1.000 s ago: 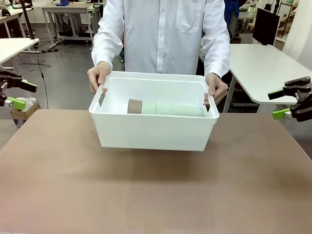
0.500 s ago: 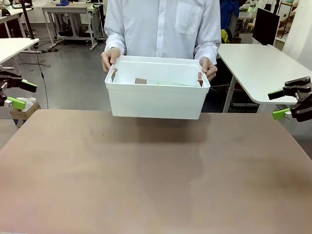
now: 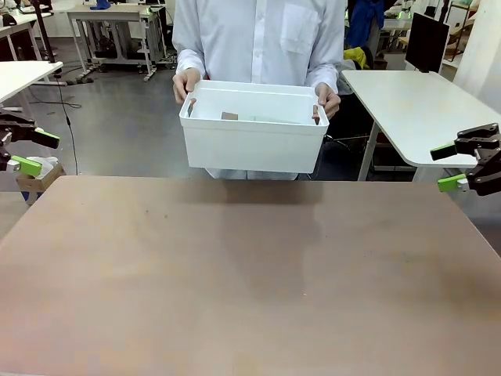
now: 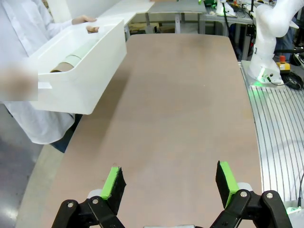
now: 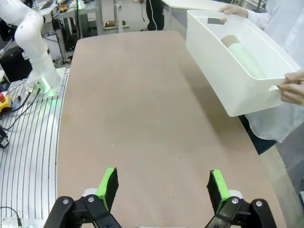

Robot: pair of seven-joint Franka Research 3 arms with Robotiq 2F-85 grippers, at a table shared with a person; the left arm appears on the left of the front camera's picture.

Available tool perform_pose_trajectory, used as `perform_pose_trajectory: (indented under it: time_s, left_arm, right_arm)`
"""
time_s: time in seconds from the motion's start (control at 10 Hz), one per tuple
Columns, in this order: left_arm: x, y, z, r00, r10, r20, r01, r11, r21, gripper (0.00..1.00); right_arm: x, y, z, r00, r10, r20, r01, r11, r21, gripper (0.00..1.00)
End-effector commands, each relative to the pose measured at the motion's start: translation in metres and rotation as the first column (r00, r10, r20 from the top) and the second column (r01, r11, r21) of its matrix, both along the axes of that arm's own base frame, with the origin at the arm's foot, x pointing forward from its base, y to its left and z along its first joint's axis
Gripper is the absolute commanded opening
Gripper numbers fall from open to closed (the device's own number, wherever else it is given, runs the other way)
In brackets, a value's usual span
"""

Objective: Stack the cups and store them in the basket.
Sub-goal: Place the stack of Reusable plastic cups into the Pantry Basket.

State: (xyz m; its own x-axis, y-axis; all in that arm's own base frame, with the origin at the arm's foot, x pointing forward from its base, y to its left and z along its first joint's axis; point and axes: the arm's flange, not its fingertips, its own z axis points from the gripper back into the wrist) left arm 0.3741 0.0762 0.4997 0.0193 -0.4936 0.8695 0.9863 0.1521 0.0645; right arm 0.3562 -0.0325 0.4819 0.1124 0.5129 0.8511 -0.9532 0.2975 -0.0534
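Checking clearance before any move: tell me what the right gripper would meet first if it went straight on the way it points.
Probably the bare table. The right gripper, jaws open, looks down along it. The basket, held by the person, hangs off to one side, though depth is hard to judge.

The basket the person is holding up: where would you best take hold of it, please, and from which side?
Probably at the slots in its short sides, coming from both ends at once. The basket is wide with a rolled rim, and the person's hands already grip it there. The stacked cups lie inside along its length, so keeping it level should stop them sliding.
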Motion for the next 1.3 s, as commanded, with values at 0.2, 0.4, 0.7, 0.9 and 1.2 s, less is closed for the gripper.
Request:
perform_pose_trajectory:
  time_s: [0.2, 0.4, 0.7, 0.9, 1.2]
  left_arm:
    - [-0.0007, 0.0, 0.0027, 1.0, 0.001, -0.012, -0.001, 1.0, 0.004, 1.0]
    - [-0.0007, 0.0, 0.0027, 1.0, 0.001, -0.012, -0.001, 1.0, 0.004, 1.0]
    - [-0.0007, 0.0, 0.0027, 1.0, 0.001, -0.012, -0.001, 1.0, 0.004, 1.0]
    - [-0.0007, 0.0, 0.0027, 1.0, 0.001, -0.012, -0.001, 1.0, 0.004, 1.0]
    - [-0.0007, 0.0, 0.0027, 1.0, 0.001, -0.012, -0.001, 1.0, 0.004, 1.0]
  right_arm:
    - [0.0033, 0.0002, 0.0044, 1.0, -0.005, 0.001, 0.005, 1.0, 0.022, 1.0]
    - [0.0033, 0.0002, 0.0044, 1.0, -0.005, 0.001, 0.005, 1.0, 0.022, 1.0]
    - [0.0033, 0.0002, 0.0044, 1.0, -0.005, 0.001, 0.005, 1.0, 0.022, 1.0]
    - [0.0033, 0.0002, 0.0044, 1.0, -0.005, 0.001, 0.005, 1.0, 0.022, 1.0]
    - [0.0033, 0.0002, 0.0044, 1.0, -0.005, 0.001, 0.005, 1.0, 0.022, 1.0]
